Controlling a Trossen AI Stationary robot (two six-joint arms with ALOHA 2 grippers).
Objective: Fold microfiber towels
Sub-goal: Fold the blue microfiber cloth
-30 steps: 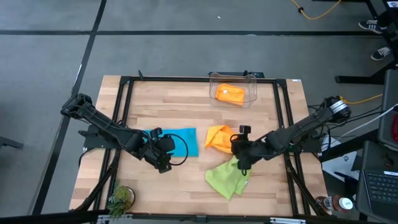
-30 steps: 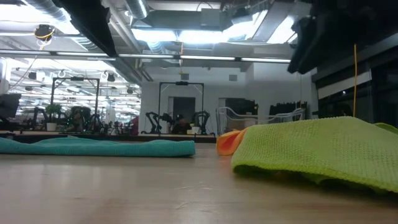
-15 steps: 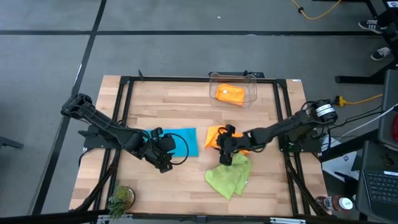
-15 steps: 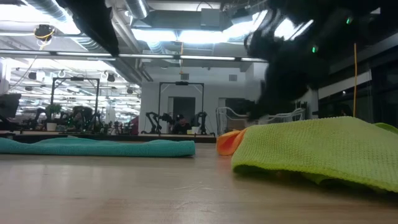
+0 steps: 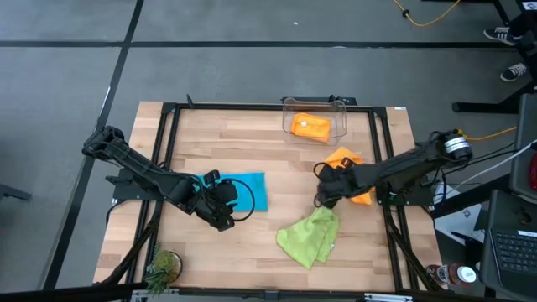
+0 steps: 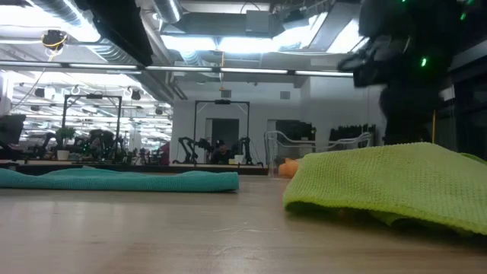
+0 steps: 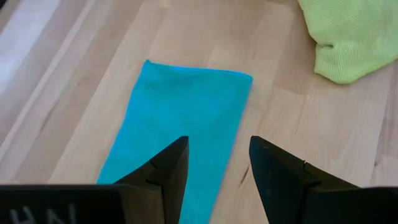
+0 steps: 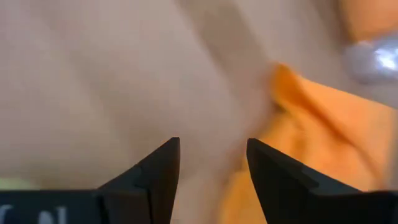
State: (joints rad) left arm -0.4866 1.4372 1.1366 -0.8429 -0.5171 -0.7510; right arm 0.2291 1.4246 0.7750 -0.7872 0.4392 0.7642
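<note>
A teal towel (image 5: 247,186) lies flat on the table as a folded strip; it also shows in the left wrist view (image 7: 180,118). My left gripper (image 5: 220,205) hangs part open well above it, clear of it. An orange towel (image 5: 346,159) lies crumpled right of centre, partly under my right arm. My right gripper (image 5: 321,186) is open at that towel's left edge (image 8: 211,146). A lime green towel (image 5: 306,239) lies rumpled near the front. A second orange towel (image 5: 310,126) lies in the bin. My right gripper stands at the left edge of the orange towel (image 8: 311,124) with its fingers apart. The wrist view is blurred, and I cannot tell whether a finger touches the cloth.
A clear plastic bin (image 5: 315,107) stands at the table's far edge. A small potted plant (image 5: 162,267) sits at the near left corner. Black frame rails (image 5: 168,151) run along the table's sides. Bare wood lies between the teal and green towels.
My right gripper has swung toward the table's left over the orange towel, then back toward the right. The orange towel has moved with it, from beside the teal towel toward the right and far side, and now lies under my right arm.
</note>
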